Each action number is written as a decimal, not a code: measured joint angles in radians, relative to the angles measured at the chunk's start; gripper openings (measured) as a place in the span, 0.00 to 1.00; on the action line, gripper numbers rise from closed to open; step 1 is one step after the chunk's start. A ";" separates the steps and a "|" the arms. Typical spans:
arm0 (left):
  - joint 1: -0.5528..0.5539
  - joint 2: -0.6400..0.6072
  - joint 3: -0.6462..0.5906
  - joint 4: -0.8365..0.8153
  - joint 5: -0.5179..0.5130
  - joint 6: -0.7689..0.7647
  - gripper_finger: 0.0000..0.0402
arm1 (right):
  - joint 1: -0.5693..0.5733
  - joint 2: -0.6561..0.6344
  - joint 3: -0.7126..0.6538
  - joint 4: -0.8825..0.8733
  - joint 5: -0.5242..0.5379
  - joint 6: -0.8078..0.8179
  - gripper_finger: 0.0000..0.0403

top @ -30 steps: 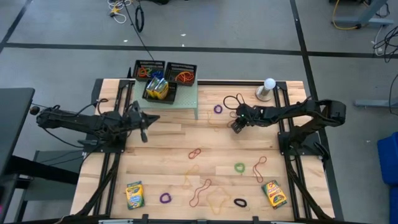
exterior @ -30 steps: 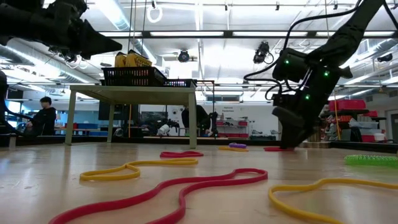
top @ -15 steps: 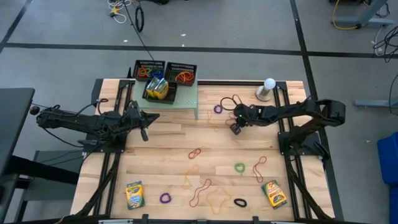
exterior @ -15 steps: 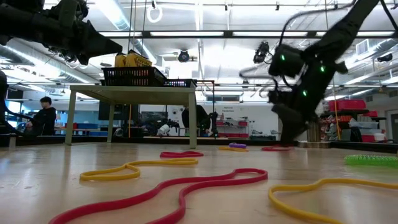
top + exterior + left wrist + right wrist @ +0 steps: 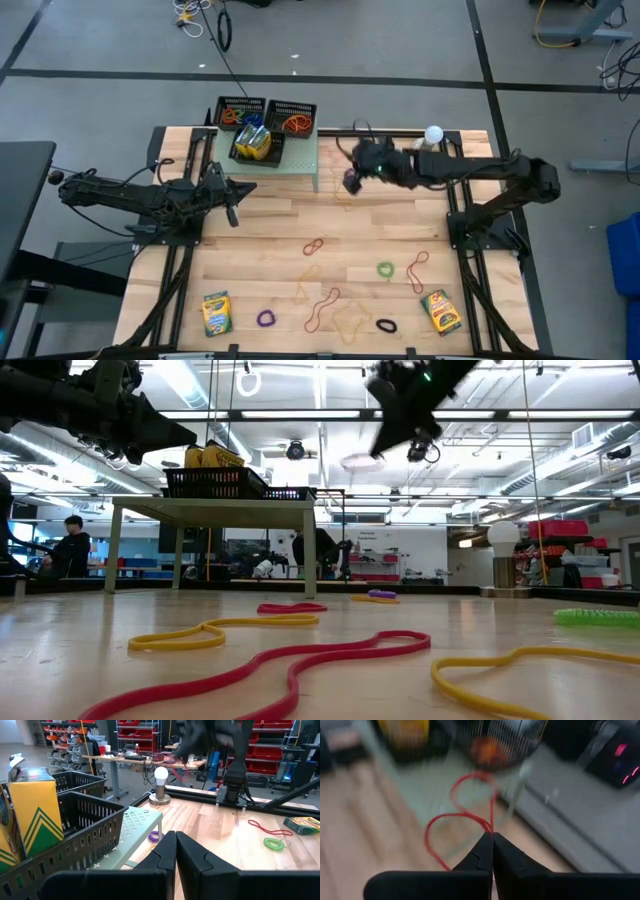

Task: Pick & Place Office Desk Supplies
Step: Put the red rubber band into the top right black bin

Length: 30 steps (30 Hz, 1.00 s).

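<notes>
A red rubber band [image 5: 457,820] dangles in loops, pinched between the fingers of the right tool [image 5: 491,840], just beside the pale green stand [image 5: 300,155] and up off the desk [image 5: 270,225]. On that stand sit the black mesh trays [image 5: 265,115], one holding crayon boxes [image 5: 252,143], one holding orange bands [image 5: 296,124]. The left tool [image 5: 175,845], fingers pressed together on nothing, hangs on the stand's other side. More bands [image 5: 320,305] and two crayon boxes [image 5: 216,312] lie well away from the stand.

A workshop: red parts bins [image 5: 140,726] on shelving, workbenches [image 5: 145,762], ceiling strip lights [image 5: 300,415]
</notes>
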 joint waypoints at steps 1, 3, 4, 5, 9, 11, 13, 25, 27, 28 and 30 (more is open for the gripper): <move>0.000 0.000 0.000 0.000 0.000 0.000 0.03 | -0.008 0.013 0.035 0.024 0.011 -0.023 0.01; 0.000 0.000 0.000 0.000 0.000 0.000 0.03 | -0.028 0.052 0.095 0.081 0.013 -0.069 0.01; 0.000 0.000 0.000 0.000 0.000 0.000 0.03 | -0.040 0.076 0.122 0.104 0.014 -0.091 0.01; 0.000 0.000 0.000 0.000 0.000 0.000 0.03 | -0.054 0.105 0.148 0.130 0.014 -0.112 0.01; 0.000 0.000 0.000 0.000 0.000 0.000 0.03 | -0.115 0.237 0.247 0.181 0.000 -0.189 0.01; 0.000 0.000 0.000 0.001 0.000 0.000 0.03 | -0.149 0.298 0.295 0.203 -0.009 -0.210 0.01; 0.000 0.000 0.000 0.001 0.000 0.000 0.03 | -0.179 0.348 0.338 0.235 -0.045 -0.213 0.01; 0.000 0.000 0.000 0.001 0.000 0.000 0.03 | -0.237 0.491 0.375 0.404 -0.150 -0.216 0.08; 0.000 0.000 0.000 0.001 0.000 0.000 0.03 | -0.235 0.491 0.375 0.414 -0.150 -0.227 0.12; 0.000 0.000 0.000 0.001 0.000 0.000 0.03 | -0.233 0.491 0.375 0.419 -0.150 -0.232 0.15; 0.000 0.000 0.000 0.001 0.001 0.000 0.03 | -0.230 0.491 0.375 0.418 -0.146 -0.235 0.22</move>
